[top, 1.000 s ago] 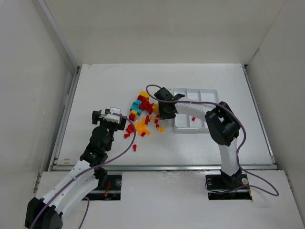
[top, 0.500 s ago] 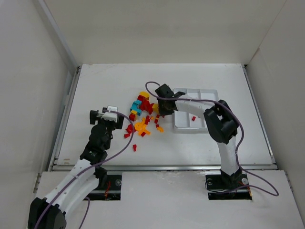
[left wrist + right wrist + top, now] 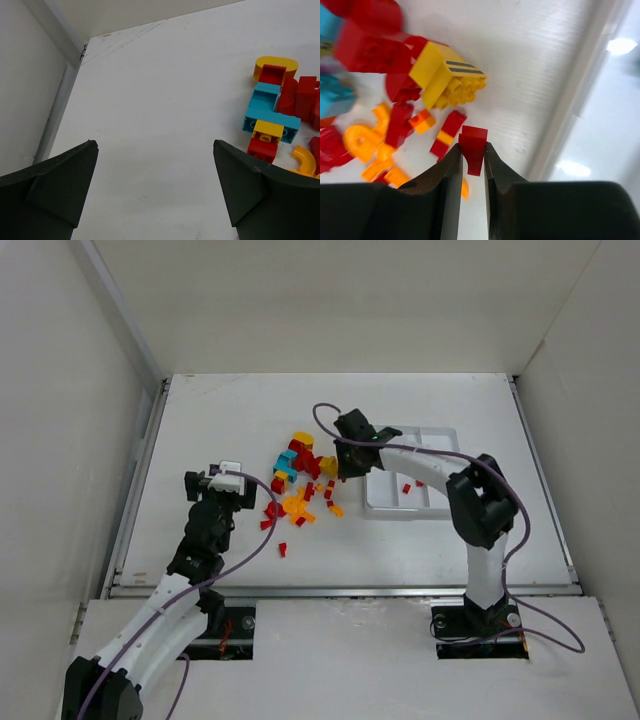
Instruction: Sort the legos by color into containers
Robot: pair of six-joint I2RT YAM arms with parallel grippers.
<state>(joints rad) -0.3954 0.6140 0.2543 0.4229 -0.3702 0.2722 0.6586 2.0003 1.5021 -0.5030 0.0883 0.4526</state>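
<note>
**Legos heaped beside the tray, one red piece pinched**

Legos [image 3: 300,480] of glossy hard plastic lie in a loose heap on the matte white table [image 3: 220,420], just left of the white rectangular plastic tray [image 3: 410,513] with its raised rim and dividers. They are red, orange-yellow and teal-blue: studded blocks, a teal L-shaped brick [image 3: 267,112], a yellow arch-shaped brick [image 3: 275,64], curved orange bits and thin flat tiles. A chunky yellow sloped brick [image 3: 447,75] shows its round studs in the right wrist view. Small red pieces [image 3: 406,487] lie inside the tray; which compartment cannot be told.

The right gripper [image 3: 471,157] is narrowed onto a small red plastic brick [image 3: 473,140], its smooth dark fingers pressing both sides. It holds the brick at the heap's right edge, near the tray's rim. The left gripper [image 3: 155,190] stands spread wide with nothing between its black wedge-shaped fingers [image 3: 55,190]. It sits left of the heap and clear of it.
</note>
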